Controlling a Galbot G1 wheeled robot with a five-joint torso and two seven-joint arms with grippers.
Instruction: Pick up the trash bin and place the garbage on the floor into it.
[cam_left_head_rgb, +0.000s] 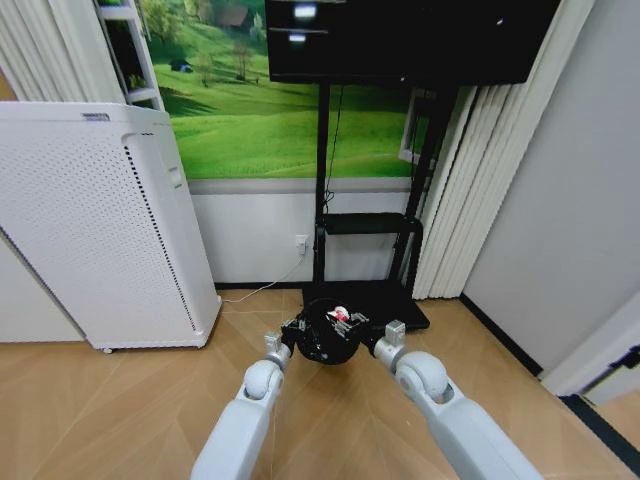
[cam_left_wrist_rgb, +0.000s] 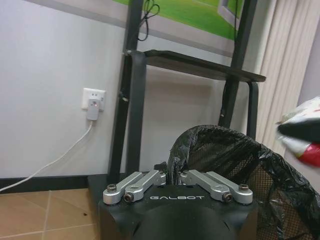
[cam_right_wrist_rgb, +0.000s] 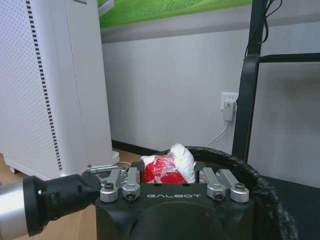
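With the left gripper (cam_left_wrist_rgb: 175, 181) clamped on the rim of the trash bin (cam_left_head_rgb: 326, 338) and the right gripper (cam_right_wrist_rgb: 170, 172) opening to let go of a red-and-white wrapper (cam_right_wrist_rgb: 169, 165) above its mouth, finish the release only when centred, keeping clear of the TV stand (cam_left_head_rgb: 322, 180) behind.

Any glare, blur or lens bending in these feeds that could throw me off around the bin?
Head view: wide-lens bending, the white appliance and curtains lean; ceiling lights glare on the TV screen; the trash bin is small and dark. Left wrist view: the wrapper at the frame edge is blurred; the bin liner is glossy. Right wrist view: sharp on the left tool at the rim.
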